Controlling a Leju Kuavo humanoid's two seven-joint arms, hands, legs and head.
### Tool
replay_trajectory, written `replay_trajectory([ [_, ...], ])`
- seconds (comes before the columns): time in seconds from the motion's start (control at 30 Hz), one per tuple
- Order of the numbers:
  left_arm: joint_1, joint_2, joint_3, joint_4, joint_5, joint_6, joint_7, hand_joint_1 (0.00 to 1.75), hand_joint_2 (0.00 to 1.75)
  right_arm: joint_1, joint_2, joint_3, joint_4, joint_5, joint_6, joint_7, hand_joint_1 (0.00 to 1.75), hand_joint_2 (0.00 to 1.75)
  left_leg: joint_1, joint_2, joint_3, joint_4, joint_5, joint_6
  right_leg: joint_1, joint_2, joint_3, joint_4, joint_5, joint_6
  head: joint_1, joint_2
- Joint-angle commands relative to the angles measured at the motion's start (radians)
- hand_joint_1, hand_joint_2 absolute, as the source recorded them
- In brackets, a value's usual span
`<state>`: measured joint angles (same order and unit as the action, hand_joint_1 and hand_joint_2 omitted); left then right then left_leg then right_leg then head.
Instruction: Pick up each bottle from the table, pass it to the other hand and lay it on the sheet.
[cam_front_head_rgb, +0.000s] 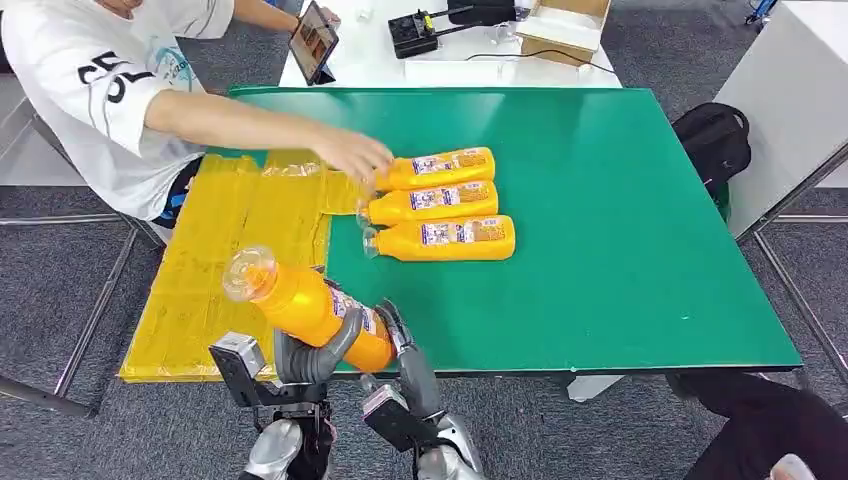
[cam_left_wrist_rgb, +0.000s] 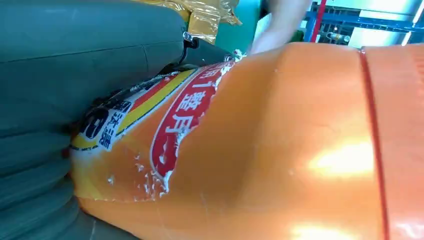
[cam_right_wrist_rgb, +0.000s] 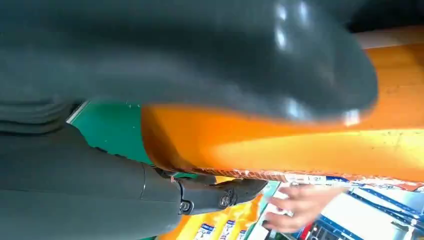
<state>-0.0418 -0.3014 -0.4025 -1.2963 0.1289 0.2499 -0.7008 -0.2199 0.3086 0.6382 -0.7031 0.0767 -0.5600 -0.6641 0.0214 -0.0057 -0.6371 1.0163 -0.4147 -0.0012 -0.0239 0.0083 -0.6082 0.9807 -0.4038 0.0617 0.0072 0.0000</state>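
Passing looks nearly done — head view: orange bottle (cam_front_head_rgb: 305, 303) gripped by left hand (cam_front_head_rgb: 310, 358), right hand (cam_front_head_rgb: 405, 365) open around it, near table edge; three bottles (cam_front_head_rgb: 440, 204) on green table (cam_front_head_rgb: 620, 220), yellow crinkly sheet (cam_front_head_rgb: 230, 250) bare.

L wrist view: glossy plastic, torn label (cam_left_wrist_rgb: 165, 120), fingers wrapped.

R wrist view: thumb open over bottle — probably already released.

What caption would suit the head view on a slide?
The left robot hand grips an orange bottle, the right hand open around it, beside the yellow sheet while a person's hand is near the farthest of three bottles.
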Motion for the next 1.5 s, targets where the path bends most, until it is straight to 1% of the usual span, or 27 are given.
replay_trajectory([
  [0.03, 0.015, -0.048, 0.002, 0.007, 0.001, 0.003, 0.003, 1.75, 1.75, 0.023, 0.040, -0.014, -0.008, -0.008, 0.001, -0.033, 0.00, 0.00, 0.000, 0.000, 0.005, 0.000, -0.003, 0.001, 0.001, -0.001, 0.005, 0.000, -0.003, -0.003, 0.000, 0.000],
  [0.2, 0.015, -0.048, 0.002, 0.007, 0.001, 0.003, 0.003, 1.75, 1.75, 0.023, 0.040, -0.014, -0.008, -0.008, 0.001, -0.033, 0.00, 0.00, 0.000, 0.000, 0.002, 0.000, -0.001, 0.001, 0.001, -0.001, 0.002, 0.000, -0.001, -0.002, 0.000, 0.000],
  [0.23, 0.014, -0.048, 0.015, -0.008, -0.017, 0.018, 0.003, 1.75, 1.75, 0.038, 0.040, -0.031, -0.042, 0.005, 0.022, -0.034, 0.00, 0.00, 0.000, 0.001, 0.005, 0.001, -0.003, 0.001, 0.001, -0.001, 0.005, 0.000, -0.003, -0.003, 0.000, 0.000],
  [0.27, 0.015, -0.048, 0.032, -0.040, -0.057, 0.065, 0.003, 1.75, 1.75, 0.069, 0.027, -0.060, -0.126, 0.038, 0.061, -0.034, 0.00, 0.00, 0.000, 0.000, 0.003, 0.000, -0.002, 0.001, 0.001, -0.001, 0.003, 0.000, -0.002, -0.002, 0.000, 0.000],
  [0.33, -0.003, -0.048, 0.075, -0.050, -0.082, 0.098, 0.003, 1.75, 1.75, 0.119, 0.012, -0.118, -0.254, 0.090, 0.126, -0.034, 0.00, 0.00, 0.001, 0.000, 0.004, 0.001, -0.003, 0.001, 0.001, -0.002, 0.004, 0.001, -0.003, -0.003, 0.000, 0.000],
  [0.4, -0.021, -0.048, 0.124, -0.067, -0.152, 0.149, 0.003, 1.75, 1.75, 0.165, 0.006, -0.183, -0.369, 0.156, 0.201, 0.020, 0.00, 0.00, 0.001, -0.001, 0.001, 0.001, -0.001, 0.001, 0.001, -0.002, 0.001, 0.001, -0.002, -0.002, 0.000, 0.000],
  [0.43, -0.029, -0.047, 0.170, -0.094, -0.180, 0.175, 0.003, 1.75, 1.75, 0.178, 0.007, -0.217, -0.405, 0.183, 0.244, 0.043, 0.00, 0.00, 0.000, -0.001, 0.004, 0.001, -0.003, 0.001, 0.001, -0.002, 0.004, 0.001, -0.003, -0.003, 0.000, 0.000],
  [0.47, -0.041, -0.026, 0.195, -0.127, -0.217, 0.236, 0.003, 1.75, 1.75, 0.180, 0.011, -0.242, -0.423, 0.190, 0.268, 0.041, 0.00, 0.00, 0.000, -0.002, 0.003, 0.001, -0.002, 0.001, 0.001, -0.003, 0.003, 0.001, -0.003, -0.003, 0.000, 0.000],
  [0.57, -0.082, 0.017, 0.247, -0.113, -0.252, 0.294, 0.003, 1.75, 1.75, 0.195, 0.023, -0.287, -0.471, 0.199, 0.302, 0.028, 0.00, 0.00, 0.001, -0.002, 0.002, 0.000, -0.001, 0.000, 0.001, -0.003, 0.002, 0.001, -0.002, -0.003, 0.000, 0.000],
  [0.6, -0.115, 0.035, 0.283, -0.070, -0.272, 0.334, 0.003, 1.75, 1.75, 0.200, 0.027, -0.305, -0.496, 0.195, 0.321, 0.019, 0.00, 0.00, 0.000, -0.001, 0.002, 0.000, -0.001, 0.000, 0.001, -0.002, 0.001, 0.000, -0.001, -0.002, 0.000, 0.000],
  [0.63, -0.127, 0.043, 0.291, -0.059, -0.276, 0.332, 0.003, 1.75, 1.75, 0.202, 0.029, -0.312, -0.506, 0.194, 0.321, 0.017, 0.00, 0.00, 0.000, 0.000, 0.004, 0.000, -0.002, 0.000, 0.001, -0.002, 0.004, 0.000, -0.002, -0.004, 0.000, 0.000],
  [0.67, -0.164, 0.061, 0.309, -0.006, -0.326, 0.424, 0.003, 1.75, 1.75, 0.208, 0.035, -0.327, -0.531, 0.188, 0.319, 0.003, 0.00, 0.00, 0.001, -0.001, 0.004, 0.000, -0.001, 0.000, 0.001, -0.002, 0.003, 0.000, -0.002, -0.003, 0.000, 0.000],
  [0.7, -0.187, 0.073, 0.320, 0.025, -0.334, 0.437, 0.003, 1.75, 1.75, 0.210, 0.040, -0.337, -0.544, 0.182, 0.315, -0.004, 0.00, 0.00, 0.000, -0.001, 0.003, -0.001, 0.000, 0.000, 0.001, -0.002, 0.002, 0.000, -0.001, -0.003, 0.000, 0.000],
  [0.8, -0.261, 0.047, 0.472, 0.154, -0.549, 0.448, 0.003, 1.75, 1.75, 0.218, 0.040, -0.347, -0.587, 0.136, 0.246, -0.033, 0.00, 0.00, 0.000, -0.001, 0.003, -0.001, 0.000, 0.000, 0.001, -0.002, 0.003, 0.000, -0.001, -0.002, 0.000, 0.000],
  [0.83, -0.315, 0.016, 0.610, 0.247, -0.753, 0.448, 0.003, 1.75, 1.75, 0.224, 0.040, -0.345, -0.633, 0.119, 0.188, -0.034, 0.00, 0.00, 0.000, -0.001, 0.006, -0.002, -0.001, 0.000, 0.001, -0.002, 0.006, 0.000, -0.002, -0.004, 0.000, 0.000],
  [0.87, -0.353, 0.003, 0.716, 0.276, -0.930, 0.448, 0.003, 1.75, 1.75, 0.228, 0.037, -0.345, -0.668, 0.119, 0.163, -0.034, 0.00, 0.00, 0.000, -0.001, 0.005, -0.001, 0.000, 0.000, 0.001, -0.002, 0.005, 0.000, -0.001, -0.003, 0.000, 0.000],
  [0.9, -0.387, -0.007, 0.756, 0.324, -0.989, 0.448, 0.003, 1.75, 1.75, 0.232, 0.034, -0.339, -0.688, 0.115, 0.142, -0.034, 0.00, 0.00, 0.000, -0.001, 0.003, -0.001, 0.001, 0.000, 0.000, -0.002, 0.003, 0.000, -0.001, -0.002, 0.000, 0.000],
  [0.93, -0.452, -0.009, 0.912, 0.323, -1.366, 0.448, 0.130, 1.75, 1.75, 0.233, 0.006, -0.282, -0.765, 0.113, 0.034, -0.034, 0.00, 0.00, 0.000, -0.001, 0.005, -0.001, 0.000, 0.000, 0.001, -0.001, 0.004, 0.001, -0.001, -0.004, 0.001, 0.000],
  [0.97, -0.510, 0.001, 1.005, 0.383, -1.506, 0.448, 0.064, 1.75, 1.75, 0.228, 0.002, -0.265, -0.758, 0.103, 0.018, -0.034, 0.00, 0.00, 0.000, -0.001, 0.004, -0.001, 0.001, 0.000, 0.001, -0.002, 0.004, 0.000, -0.001, -0.003, 0.001, 0.000],
  [1.0, -0.521, 0.004, 1.023, 0.393, -1.517, 0.448, 0.054, 1.75, 1.75, 0.227, 0.003, -0.261, -0.753, 0.103, 0.016, -0.034, 0.00, 0.00, 0.001, 0.001, 0.002, 0.001, 0.001, 0.000, 0.001, 0.001, 0.001, 0.001, 0.000, -0.003, 0.001, 0.000],
  [1.07, -0.525, -0.007, 1.052, 0.389, -1.551, 0.448, 0.042, 1.75, 1.75, 0.224, 0.002, -0.255, -0.747, 0.099, 0.011, -0.034, 0.00, 0.00, 0.001, 0.003, 0.004, 0.000, 0.000, 0.000, 0.001, 0.002, 0.003, 0.001, 0.000, -0.004, 0.001, 0.000],
  [1.17, -0.520, -0.023, 1.072, 0.377, -1.575, 0.448, 0.038, 1.75, 1.75, 0.220, -0.006, -0.243, -0.748, 0.086, 0.001, -0.034, 0.00, 0.00, 0.000, 0.000, 0.005, 0.000, 0.000, 0.000, 0.001, -0.001, 0.004, 0.001, 0.001, -0.005, 0.000, 0.000],
  [1.23, -0.509, -0.015, 1.043, 0.367, -1.611, 0.448, 0.068, 1.75, 1.75, 0.218, -0.011, -0.237, -0.750, 0.078, -0.004, -0.034, 0.00, 0.00, 0.001, 0.001, 0.006, 0.000, -0.001, 0.001, 0.002, -0.001, 0.005, 0.001, 0.000, -0.006, 0.000, 0.000],
  [1.3, -0.506, -0.005, 1.024, 0.376, -1.618, 0.448, 0.085, 1.75, 1.75, 0.217, -0.011, -0.237, -0.751, 0.077, -0.005, -0.034, 0.00, 0.00, 0.000, 0.000, 0.003, 0.000, 0.001, 0.000, 0.001, -0.001, 0.002, 0.001, 0.001, -0.004, 0.000, 0.000],
  [1.37, -0.499, 0.020, 0.969, 0.401, -1.653, 0.448, 0.147, 1.75, 1.75, 0.215, -0.013, -0.236, -0.751, 0.072, -0.003, -0.034, 0.00, 0.00, 0.000, 0.000, 0.005, 0.000, 0.000, 0.001, 0.001, -0.002, 0.003, 0.001, 0.000, -0.005, 0.000, 0.000],
  [1.43, -0.485, 0.062, 0.873, 0.430, -1.684, 0.448, 0.224, 1.75, 1.75, 0.211, -0.012, -0.235, -0.751, 0.067, 0.001, -0.034, 0.00, 0.00, 0.000, -0.002, 0.006, 0.000, 0.000, 0.001, 0.001, -0.003, 0.005, 0.000, -0.001, -0.006, 0.001, 0.000],
  [1.5, -0.466, 0.144, 0.698, 0.481, -1.700, 0.448, 0.355, 1.75, 1.75, 0.209, -0.013, -0.234, -0.751, 0.062, 0.005, -0.034, 0.00, 0.00, 0.000, 0.001, 0.003, -0.001, 0.001, 0.000, 0.000, 0.000, 0.002, 0.000, 0.001, -0.005, 0.000, 0.000],
])
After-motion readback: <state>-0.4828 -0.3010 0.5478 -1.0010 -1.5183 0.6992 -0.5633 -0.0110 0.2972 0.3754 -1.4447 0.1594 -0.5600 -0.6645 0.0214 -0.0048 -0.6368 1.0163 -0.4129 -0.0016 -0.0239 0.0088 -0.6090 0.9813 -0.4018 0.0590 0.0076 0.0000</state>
